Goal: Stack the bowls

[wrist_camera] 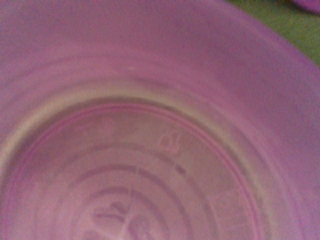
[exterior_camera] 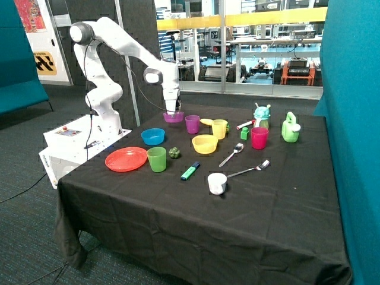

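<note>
The purple bowl (exterior_camera: 173,117) is held by my gripper just above the black tablecloth at the table's back edge, beside the purple cup (exterior_camera: 192,123). My gripper (exterior_camera: 173,110) is down at this bowl, closed on its rim. In the wrist view the purple bowl's inside (wrist_camera: 150,150) fills nearly the whole picture, very close. The blue bowl (exterior_camera: 153,136) stands nearer the front, between the purple bowl and the red-orange plate. The yellow bowl (exterior_camera: 205,143) stands in the middle of the table. All three bowls stand apart, none inside another.
A red-orange plate (exterior_camera: 126,159) and a green cup (exterior_camera: 157,159) stand in front of the blue bowl. A yellow cup (exterior_camera: 219,128), pink cup (exterior_camera: 259,138), white cup (exterior_camera: 217,183), a spoon, a fork, a green marker (exterior_camera: 190,171) and a green watering can (exterior_camera: 290,127) are spread across the table.
</note>
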`<state>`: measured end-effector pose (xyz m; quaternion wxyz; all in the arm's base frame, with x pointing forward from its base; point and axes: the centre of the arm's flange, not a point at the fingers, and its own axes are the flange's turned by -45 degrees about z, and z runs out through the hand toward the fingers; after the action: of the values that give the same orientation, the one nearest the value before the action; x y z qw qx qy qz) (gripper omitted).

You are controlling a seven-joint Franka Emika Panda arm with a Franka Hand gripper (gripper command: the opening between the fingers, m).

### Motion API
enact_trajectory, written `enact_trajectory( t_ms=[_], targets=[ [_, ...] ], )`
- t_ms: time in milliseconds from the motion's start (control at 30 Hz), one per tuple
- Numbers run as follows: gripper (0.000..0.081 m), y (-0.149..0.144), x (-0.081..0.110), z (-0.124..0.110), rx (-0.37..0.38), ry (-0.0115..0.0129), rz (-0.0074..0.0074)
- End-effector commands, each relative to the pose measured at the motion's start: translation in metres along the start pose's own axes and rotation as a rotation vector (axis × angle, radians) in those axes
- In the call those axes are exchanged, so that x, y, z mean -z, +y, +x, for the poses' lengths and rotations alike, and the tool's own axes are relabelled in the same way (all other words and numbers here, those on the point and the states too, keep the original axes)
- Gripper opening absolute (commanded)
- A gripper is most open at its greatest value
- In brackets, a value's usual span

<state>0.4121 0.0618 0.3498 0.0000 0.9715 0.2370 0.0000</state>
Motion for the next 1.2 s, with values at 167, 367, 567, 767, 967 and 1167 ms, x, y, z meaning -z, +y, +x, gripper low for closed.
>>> enact_trajectory(
  t_ms=[167, 367, 567, 767, 967, 1167],
  targets=[
    [0.0, 0.029, 0.038, -0.003, -0.029, -0.0001, 0.0001],
    [0.0, 0.05, 0.047, -0.018, -0.066, -0.0001, 0.0001],
    [0.0, 0.069, 0.05, -0.034, -0.107, -0.0001, 0.0001],
    [0.0, 0.089, 0.051, -0.054, -0.144, -0.0001, 0.0001],
    [0.0, 0.11, 0.049, -0.069, -0.174, -0.0001, 0.0001],
    [0.0, 0.123, 0.047, -0.074, -0.191, -0.0001, 0.0001]
  ],
)
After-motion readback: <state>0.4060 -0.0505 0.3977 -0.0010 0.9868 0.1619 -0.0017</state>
